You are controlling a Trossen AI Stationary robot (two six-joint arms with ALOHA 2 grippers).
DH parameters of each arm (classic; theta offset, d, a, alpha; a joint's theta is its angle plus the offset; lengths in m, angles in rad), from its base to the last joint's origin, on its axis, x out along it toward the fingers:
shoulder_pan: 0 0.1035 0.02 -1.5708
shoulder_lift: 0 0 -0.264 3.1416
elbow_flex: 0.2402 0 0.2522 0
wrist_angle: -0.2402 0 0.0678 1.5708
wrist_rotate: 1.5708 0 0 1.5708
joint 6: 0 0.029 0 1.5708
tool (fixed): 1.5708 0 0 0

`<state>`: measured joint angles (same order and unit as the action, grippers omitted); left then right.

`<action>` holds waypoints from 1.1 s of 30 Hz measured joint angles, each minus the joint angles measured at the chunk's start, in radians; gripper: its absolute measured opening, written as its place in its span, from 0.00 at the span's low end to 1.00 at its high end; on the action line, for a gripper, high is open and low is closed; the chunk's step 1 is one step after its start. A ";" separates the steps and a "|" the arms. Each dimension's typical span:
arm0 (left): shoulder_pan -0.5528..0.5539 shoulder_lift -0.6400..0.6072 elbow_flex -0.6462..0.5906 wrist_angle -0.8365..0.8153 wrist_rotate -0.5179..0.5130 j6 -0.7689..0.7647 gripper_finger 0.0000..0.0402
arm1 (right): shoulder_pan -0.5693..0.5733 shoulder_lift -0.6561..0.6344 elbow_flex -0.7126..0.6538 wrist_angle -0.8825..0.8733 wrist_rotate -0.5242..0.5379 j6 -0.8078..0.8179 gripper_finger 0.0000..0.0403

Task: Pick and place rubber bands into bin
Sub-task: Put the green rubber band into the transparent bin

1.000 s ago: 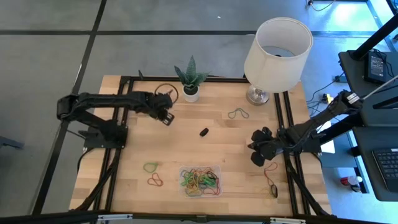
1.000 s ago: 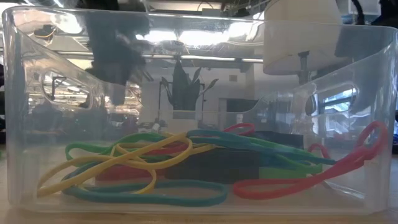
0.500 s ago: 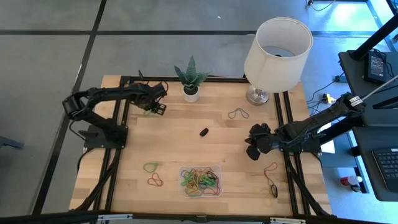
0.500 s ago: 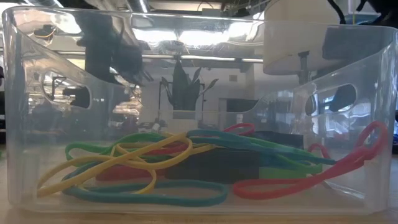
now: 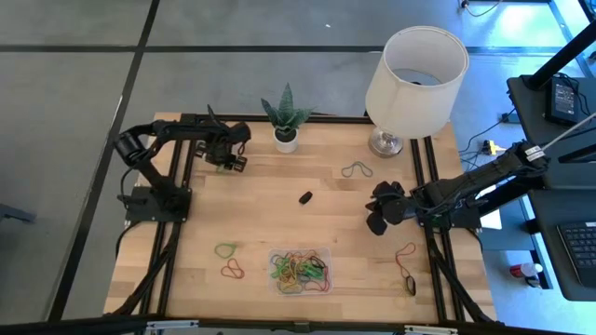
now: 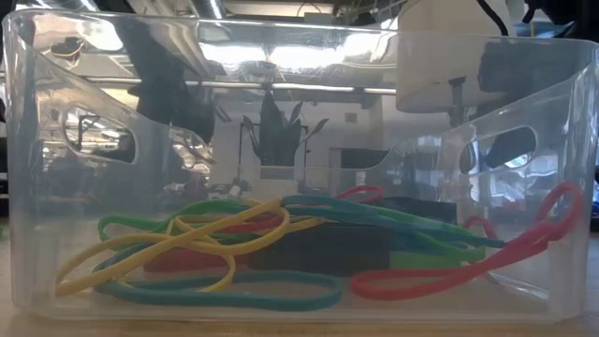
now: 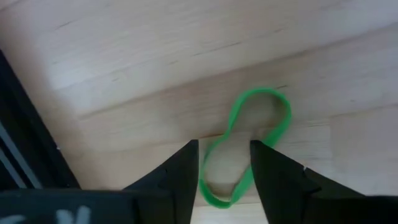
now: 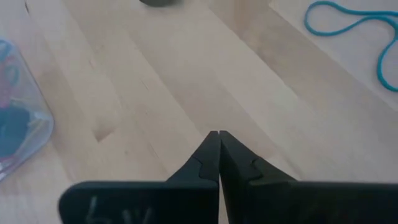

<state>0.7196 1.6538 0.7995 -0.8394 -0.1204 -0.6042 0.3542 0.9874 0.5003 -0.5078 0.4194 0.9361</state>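
My left gripper (image 5: 229, 160) (image 7: 224, 149) points down at the table's far left, open. A green rubber band (image 7: 245, 146) (image 5: 223, 167) lies flat on the wood there, and its nearer loop sits between the two fingers, which stand on either side of it. My right gripper (image 5: 377, 220) (image 8: 219, 149) hovers shut over bare wood at the right. The clear bin (image 5: 300, 270) (image 6: 562, 140) stands at the near middle with several coloured rubber bands (image 6: 243, 243) in it. Loose bands lie on the table: green (image 5: 225, 249), red (image 5: 232, 270), blue (image 5: 356, 169), red (image 5: 405, 251).
A small potted plant (image 5: 285, 130) stands just right of my left gripper. A white lamp (image 5: 414, 74) occupies the far right corner. A small black chunk (image 5: 305, 197) lies mid-table. Another band (image 5: 410, 282) lies near the right front edge. Black frame rails (image 5: 182, 186) run along both sides.
My left gripper has swung toward the table's far left corner and come down over the green rubber band, its arm folding back toward the left edge. My right gripper has drifted a little toward the table's left, staying shut.
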 joint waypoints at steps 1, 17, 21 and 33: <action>-0.001 0.006 0.001 0.000 0.001 0.006 0.34 | 0.000 0.000 0.000 0.002 0.000 0.000 0.01; -0.088 -0.208 -0.015 -0.016 0.052 0.070 0.00 | 0.000 0.000 0.000 0.002 -0.001 -0.040 0.01; -0.205 -0.315 -0.014 -0.022 0.085 0.068 0.00 | 0.000 0.000 0.000 0.002 -0.001 -0.085 0.01; -0.429 -0.433 -0.012 -0.117 -0.062 -0.027 0.01 | 0.000 0.000 0.000 0.004 -0.052 -0.179 0.01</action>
<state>0.2910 1.2209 0.7879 -0.9565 -0.1824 -0.6316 0.3542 0.9874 0.5003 -0.5033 0.3672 0.7572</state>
